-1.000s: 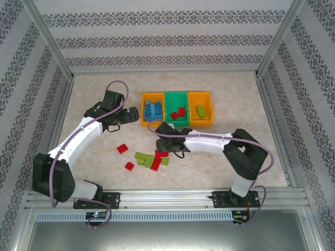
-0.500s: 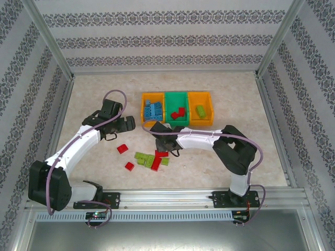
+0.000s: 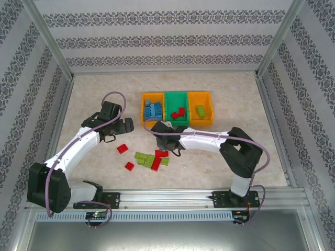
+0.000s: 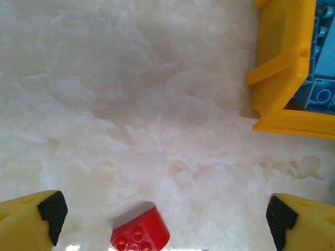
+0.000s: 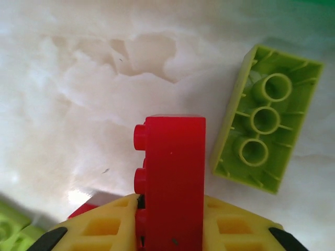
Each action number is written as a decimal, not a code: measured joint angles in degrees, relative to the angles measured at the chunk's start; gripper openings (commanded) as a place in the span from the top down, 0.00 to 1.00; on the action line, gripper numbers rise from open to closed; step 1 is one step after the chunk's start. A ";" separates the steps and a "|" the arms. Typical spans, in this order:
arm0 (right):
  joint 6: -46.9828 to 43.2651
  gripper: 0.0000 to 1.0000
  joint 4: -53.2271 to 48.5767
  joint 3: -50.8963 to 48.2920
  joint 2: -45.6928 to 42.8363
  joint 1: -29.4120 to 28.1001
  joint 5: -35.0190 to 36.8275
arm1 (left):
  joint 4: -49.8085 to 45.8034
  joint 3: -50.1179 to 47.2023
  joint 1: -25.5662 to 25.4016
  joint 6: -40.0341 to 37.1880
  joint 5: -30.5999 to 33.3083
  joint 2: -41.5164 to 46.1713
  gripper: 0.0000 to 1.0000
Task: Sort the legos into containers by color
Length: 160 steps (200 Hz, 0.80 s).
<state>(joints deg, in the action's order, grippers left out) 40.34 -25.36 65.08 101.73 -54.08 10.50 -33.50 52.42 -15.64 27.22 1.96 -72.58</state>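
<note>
Our right gripper (image 5: pixel 167 236) pinches a red brick (image 5: pixel 175 167) on edge, its long axis running straight out past the fingertips. A light green brick (image 5: pixel 267 138) lies just beside it, apart. The green bin (image 3: pixel 177 94) holding reds seems near, ahead of these fingers. A second ago they stood half spread. Our left gripper (image 4: pixel 162 212) gapes wide.
</note>
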 measured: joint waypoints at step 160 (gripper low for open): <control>-12.57 0.73 1.40 14.67 3.28 22.93 -3.23 | -2.25 -8.35 0.02 4.59 -1.77 -0.02 0.01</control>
<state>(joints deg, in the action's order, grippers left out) 27.77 -23.97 79.75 105.01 -31.16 7.27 -35.75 44.07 -15.62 31.81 0.19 -72.60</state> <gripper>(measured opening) 0.263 0.994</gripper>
